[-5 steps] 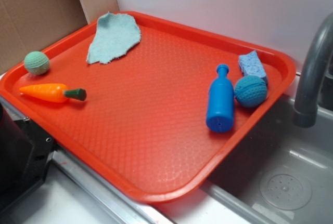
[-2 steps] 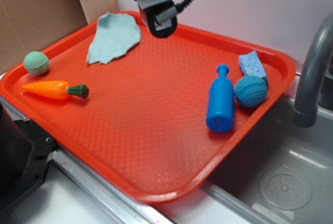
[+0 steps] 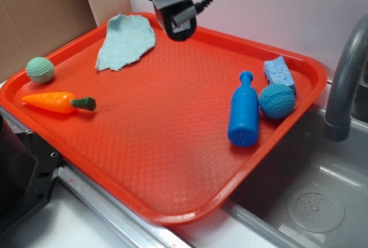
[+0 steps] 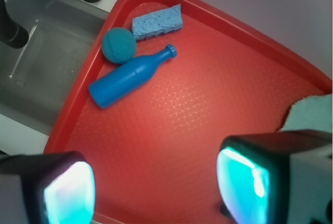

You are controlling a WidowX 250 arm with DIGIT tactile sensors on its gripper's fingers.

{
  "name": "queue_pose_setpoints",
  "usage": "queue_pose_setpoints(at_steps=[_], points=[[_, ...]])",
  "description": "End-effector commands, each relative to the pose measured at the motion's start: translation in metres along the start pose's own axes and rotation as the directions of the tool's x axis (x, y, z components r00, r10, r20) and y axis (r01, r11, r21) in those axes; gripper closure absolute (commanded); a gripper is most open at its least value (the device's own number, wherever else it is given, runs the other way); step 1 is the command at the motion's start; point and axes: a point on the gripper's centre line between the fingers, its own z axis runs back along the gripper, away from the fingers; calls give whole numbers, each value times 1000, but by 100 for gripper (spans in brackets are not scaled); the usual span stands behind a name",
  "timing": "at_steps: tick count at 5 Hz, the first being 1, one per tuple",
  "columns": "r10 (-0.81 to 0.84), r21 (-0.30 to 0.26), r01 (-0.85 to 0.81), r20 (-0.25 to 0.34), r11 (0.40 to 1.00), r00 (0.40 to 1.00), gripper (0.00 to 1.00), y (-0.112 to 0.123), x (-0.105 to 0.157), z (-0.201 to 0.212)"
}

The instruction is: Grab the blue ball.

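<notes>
A large red plastic tray [image 3: 172, 161] with a dimpled floor fills most of the exterior view, lying beside a grey sink basin [image 3: 310, 190] with a dark curved faucet [image 3: 345, 75]. Above the tray's far edge hangs the black robot gripper [image 3: 177, 21]; in the wrist view its two fingers [image 4: 244, 180] stand wide apart with bare tray floor between them, holding nothing. A ragged pale blue cloth [image 3: 125, 41] lies flat in the far left part of the tray, just left of the gripper. A blue plastic bottle [image 3: 243, 111] lies on its side near the tray's right edge, neck pointing to the far rim. An orange toy carrot [image 3: 54, 102] with a dark green stem lies near the left edge. The teal-blue knobbly ball [image 3: 277, 100] rests against the right rim, touching the bottle's side and just in front of a light blue rectangular sponge [image 3: 279, 71], well apart from the gripper. A smaller pale green ball [image 3: 40, 69] sits in the left corner, behind the carrot.
</notes>
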Motion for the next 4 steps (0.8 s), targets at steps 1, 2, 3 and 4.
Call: queue_pose_setpoints(at_steps=[1,2,3,4], points=[[-45,-65,51,95,997,995,0,-7,49,-41],[-44,-68,50,94,996,995,0,-1,59,-66],[-29,-79,37,99,996,995,0,3,70,-92],[-77,-79,84,84,993,993,0,-10,86,-107]])
